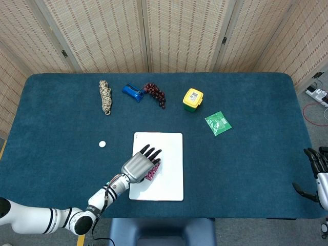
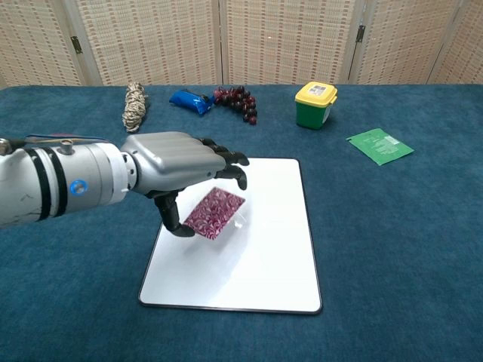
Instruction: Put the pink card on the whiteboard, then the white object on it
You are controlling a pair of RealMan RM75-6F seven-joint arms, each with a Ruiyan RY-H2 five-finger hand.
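My left hand (image 1: 138, 165) (image 2: 183, 167) holds the pink patterned card (image 1: 152, 170) (image 2: 215, 213) between thumb and fingers, a little above the whiteboard (image 1: 169, 154) (image 2: 264, 234), over its left half. The small white object (image 1: 102, 144) lies on the blue cloth left of the board; in the chest view my arm hides it. My right hand (image 1: 318, 177) hovers near the table's right front edge, fingers apart, holding nothing.
Along the back lie a coiled rope (image 1: 105, 96) (image 2: 134, 106), a blue packet (image 1: 132, 92) (image 2: 190, 101), dark grapes (image 1: 155, 94) (image 2: 237, 102) and a yellow-lidded green tub (image 1: 192, 99) (image 2: 315, 104). A green sachet (image 1: 218, 123) (image 2: 379, 145) lies right of the board.
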